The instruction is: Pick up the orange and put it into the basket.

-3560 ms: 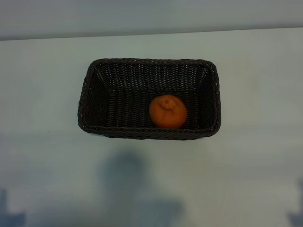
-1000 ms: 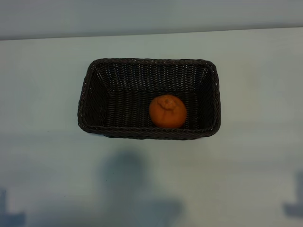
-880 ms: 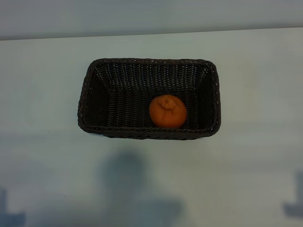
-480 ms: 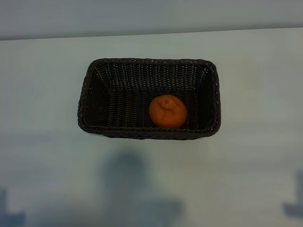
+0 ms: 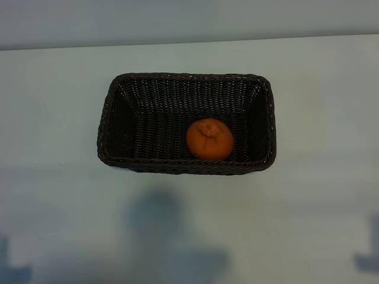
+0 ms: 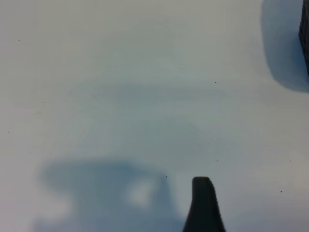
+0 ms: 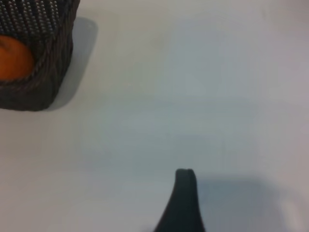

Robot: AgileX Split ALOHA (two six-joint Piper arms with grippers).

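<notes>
So the orange (image 5: pixel 209 139) is sitting inside the basket (image 5: pixel 112 118), down on the woven floor, tucked toward the long wall that faces the arms and a bit toward the right-arm end. Puckered stem end is pointing up. Nothing is touching it.

The basket sits flat on the pale counter (image 5: pixel 53 106), well clear of both arms. In the exterior view you only catch shadows of the arms at the two bottom corners.

Left pincer (image 6: pixel 159 212): only one dark fingertip (image 6: pixel 203 203) pokes into its wrist view, hanging over bare counter with its shadow under it. Spread wide, nothing in it. From this pincer the basket is off ahead and to the side, just a sliver of dark wicker at the frame edge.

Right pincer (image 7: pixel 227 203): same deal, one dark fingertip (image 7: pixel 183 198) visible, over bare counter, spread wide and holding nothing. From this one the basket is ahead and off to the side, and you can see a corner of it with the orange peeking over the rim. Well apart from the fingertip.
</notes>
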